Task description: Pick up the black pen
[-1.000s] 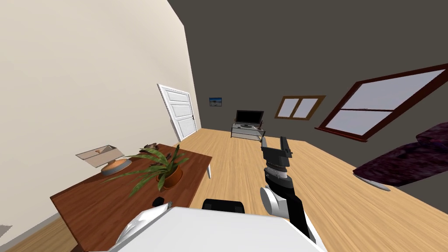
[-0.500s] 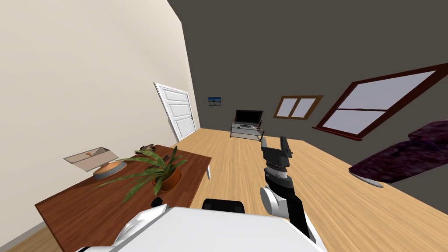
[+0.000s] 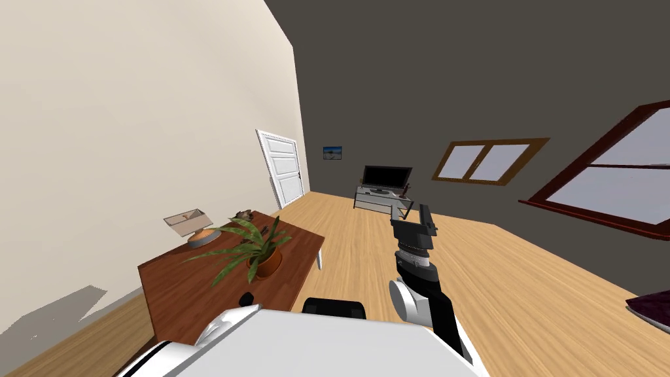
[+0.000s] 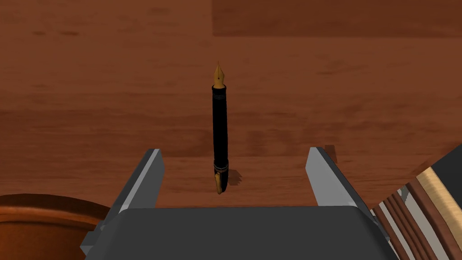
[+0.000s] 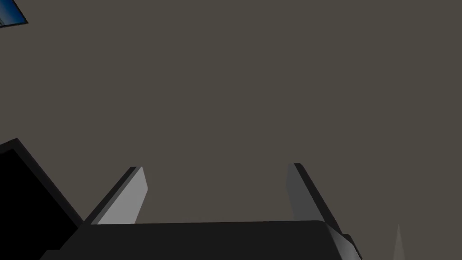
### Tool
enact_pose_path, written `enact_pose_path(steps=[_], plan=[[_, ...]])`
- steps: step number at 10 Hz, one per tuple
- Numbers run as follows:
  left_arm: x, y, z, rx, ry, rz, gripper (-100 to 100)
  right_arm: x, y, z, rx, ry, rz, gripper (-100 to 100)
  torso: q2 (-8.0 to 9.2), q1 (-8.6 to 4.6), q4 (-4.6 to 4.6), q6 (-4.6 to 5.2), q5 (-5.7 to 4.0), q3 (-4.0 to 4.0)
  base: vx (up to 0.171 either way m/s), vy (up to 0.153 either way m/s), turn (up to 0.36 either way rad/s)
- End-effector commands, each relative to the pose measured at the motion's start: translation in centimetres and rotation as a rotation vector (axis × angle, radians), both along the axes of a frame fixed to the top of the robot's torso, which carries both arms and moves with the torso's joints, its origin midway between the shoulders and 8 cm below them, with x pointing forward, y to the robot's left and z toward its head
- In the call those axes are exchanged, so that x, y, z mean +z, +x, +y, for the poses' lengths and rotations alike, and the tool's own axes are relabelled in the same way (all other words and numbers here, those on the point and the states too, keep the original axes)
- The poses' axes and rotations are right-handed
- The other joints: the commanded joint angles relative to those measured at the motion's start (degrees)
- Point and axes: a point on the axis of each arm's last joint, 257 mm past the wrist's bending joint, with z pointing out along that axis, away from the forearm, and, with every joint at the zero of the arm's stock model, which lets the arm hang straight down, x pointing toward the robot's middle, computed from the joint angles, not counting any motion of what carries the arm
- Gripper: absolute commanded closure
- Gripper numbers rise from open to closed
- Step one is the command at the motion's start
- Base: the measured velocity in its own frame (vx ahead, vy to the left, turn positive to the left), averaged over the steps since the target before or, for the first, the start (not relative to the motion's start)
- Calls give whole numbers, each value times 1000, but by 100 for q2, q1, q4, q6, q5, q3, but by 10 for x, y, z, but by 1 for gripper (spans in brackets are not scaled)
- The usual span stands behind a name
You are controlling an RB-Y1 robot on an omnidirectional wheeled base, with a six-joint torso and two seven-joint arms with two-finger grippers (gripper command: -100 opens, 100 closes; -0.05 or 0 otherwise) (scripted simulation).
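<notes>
A black pen (image 4: 220,131) with a gold nib lies on the brown wooden table (image 4: 343,90), its nib pointing away from my hand. My left gripper (image 4: 235,150) hovers over it, open, with the pen's clip end between the two fingers and touching neither. In the head view the same table (image 3: 190,281) stands at my left against the cream wall. My right gripper (image 3: 411,215) is raised in front of me over the floor, and its fingers stand open (image 5: 216,167) with nothing between them.
A potted plant (image 3: 262,252) stands on the table; its pot rim (image 4: 40,216) is beside my left finger. A striped object (image 4: 424,203) lies by the other finger. A lamp with an orange base (image 3: 190,226) sits near the wall. Wooden floor (image 3: 523,281) spreads to the right.
My head view has swung, so the table now sits smaller and nearer the picture's middle and the windows have slid right. The right arm keeps its pose.
</notes>
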Motion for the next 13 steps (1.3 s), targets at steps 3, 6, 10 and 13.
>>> enact_pose_path(steps=[3,6,10,13], plan=[[-8,18,-31,-104,0,-5,-100,0,0,0,0,0,0,0,3,-3,0,-2,0,1,77,33,268],[-11,27,-46,-161,0,-8,-100,0,0,0,0,0,0,0,1,-2,2,8,0,1,75,32,172],[-11,30,-47,-161,-1,-12,-100,0,0,0,0,0,0,0,32,-11,7,5,-3,18,13,4,18],[-11,28,-46,-161,0,-9,100,0,0,0,0,0,0,0,32,-9,12,12,3,20,-1,1,5]])
